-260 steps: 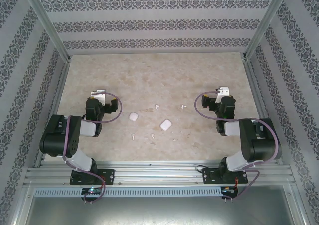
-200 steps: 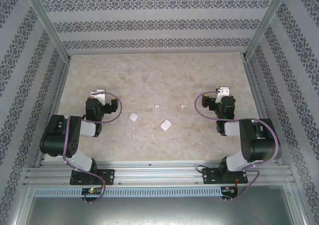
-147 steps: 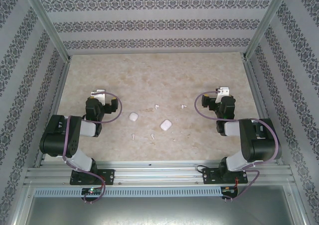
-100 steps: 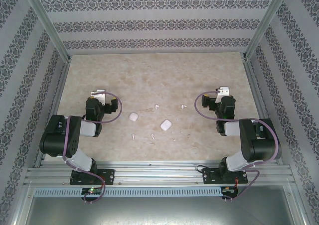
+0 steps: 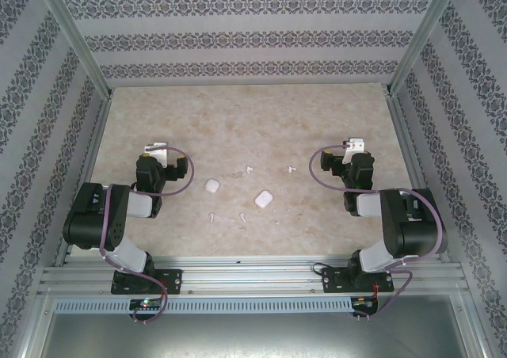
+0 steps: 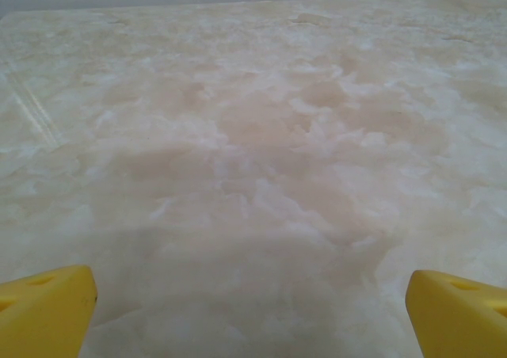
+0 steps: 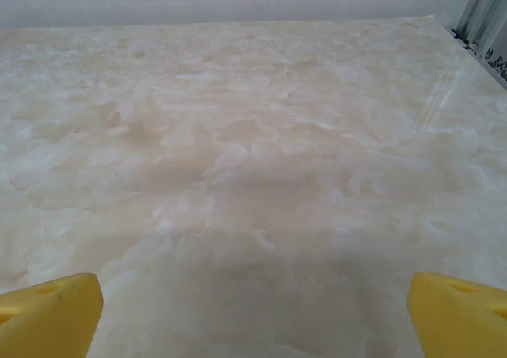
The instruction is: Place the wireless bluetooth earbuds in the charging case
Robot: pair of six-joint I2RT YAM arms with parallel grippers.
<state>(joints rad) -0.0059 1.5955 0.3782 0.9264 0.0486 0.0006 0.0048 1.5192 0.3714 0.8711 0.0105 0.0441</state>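
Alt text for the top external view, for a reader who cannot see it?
Four tiny white earbuds lie loose on a marbled beige table around two small white charging cases. The left arm and right arm sit folded on either side, touching nothing.
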